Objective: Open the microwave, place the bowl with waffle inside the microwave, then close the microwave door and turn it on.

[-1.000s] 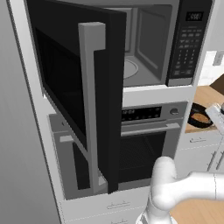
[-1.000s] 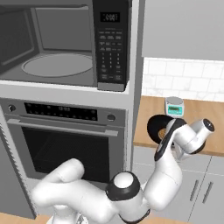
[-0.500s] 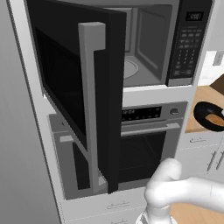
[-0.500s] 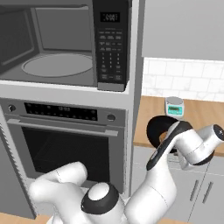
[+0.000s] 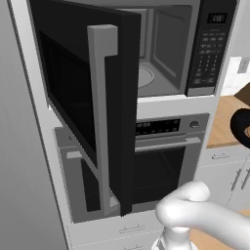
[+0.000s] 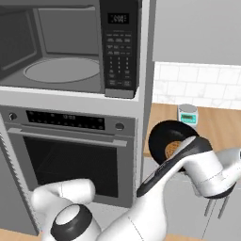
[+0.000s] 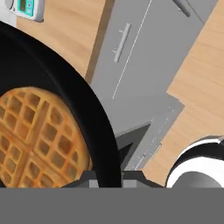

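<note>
Jaws are clamped on the rim of the bowl (image 6: 170, 140), held off the counter (image 6: 221, 127) with the round, gridded waffle (image 7: 37, 138) lying inside just beside the pinch. Holding one edge of a smooth black dish risks it tipping or slipping, I judge, spilling the waffle. Up to their left, the microwave (image 6: 70, 44) gapes open, its grey turntable (image 6: 61, 69) bare, door (image 5: 83, 93) swung wide.

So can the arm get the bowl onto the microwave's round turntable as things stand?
Probably yes: the black microwave door stands wide open, the grey turntable is bare, and the claw grips the black bowl.
</note>
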